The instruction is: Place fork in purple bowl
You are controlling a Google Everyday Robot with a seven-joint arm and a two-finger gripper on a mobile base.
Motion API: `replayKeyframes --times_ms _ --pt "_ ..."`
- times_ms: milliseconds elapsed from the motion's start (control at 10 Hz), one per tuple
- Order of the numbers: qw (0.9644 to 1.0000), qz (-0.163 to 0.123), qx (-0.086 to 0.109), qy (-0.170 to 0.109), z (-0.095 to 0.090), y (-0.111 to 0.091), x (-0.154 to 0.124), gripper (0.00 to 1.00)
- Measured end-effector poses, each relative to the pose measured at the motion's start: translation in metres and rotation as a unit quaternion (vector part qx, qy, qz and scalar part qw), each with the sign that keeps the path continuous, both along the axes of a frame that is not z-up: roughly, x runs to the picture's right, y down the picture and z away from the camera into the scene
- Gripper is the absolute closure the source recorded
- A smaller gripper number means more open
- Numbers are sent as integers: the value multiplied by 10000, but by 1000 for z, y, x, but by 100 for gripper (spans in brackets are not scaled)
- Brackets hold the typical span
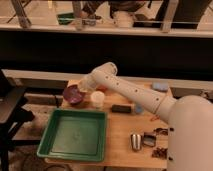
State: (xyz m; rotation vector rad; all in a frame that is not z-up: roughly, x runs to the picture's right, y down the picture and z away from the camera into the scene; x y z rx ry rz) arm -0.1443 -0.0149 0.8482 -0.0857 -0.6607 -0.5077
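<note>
- 1 purple bowl [73,94], upright at far-left corner of worktop [121,129]. Right rim partly covered by arm end.
- 1 gripper [85,86] just above bowl's right edge, at tip of white arm [131,91]. It blends w/ the arm; open or closed, can't tell.
- Fork: can't make it out.
- 1 white cup [97,99] just right of bowl, upright.
- 1 orange-red thing [101,89] behind cup, mostly hidden by arm.
- 1 green tray [75,134] in front of bowl & cup, on worktop's left-front part.
- 1 black block [121,108] right of cup, w/ 1 small blue thing [138,109] beside it, partly under arm.
- 1 pale blue item [160,86] at far-right back edge.
- 1 metal cup [135,141] front right. Small dark bits [151,139] next to it, too blurred to count, cut off by robot body [192,135].
</note>
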Motion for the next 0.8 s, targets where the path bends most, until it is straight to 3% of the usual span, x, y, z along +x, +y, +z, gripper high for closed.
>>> replayKeyframes --times_ms 800 --pt "9996 -207 169 -99 7 1 -20 98"
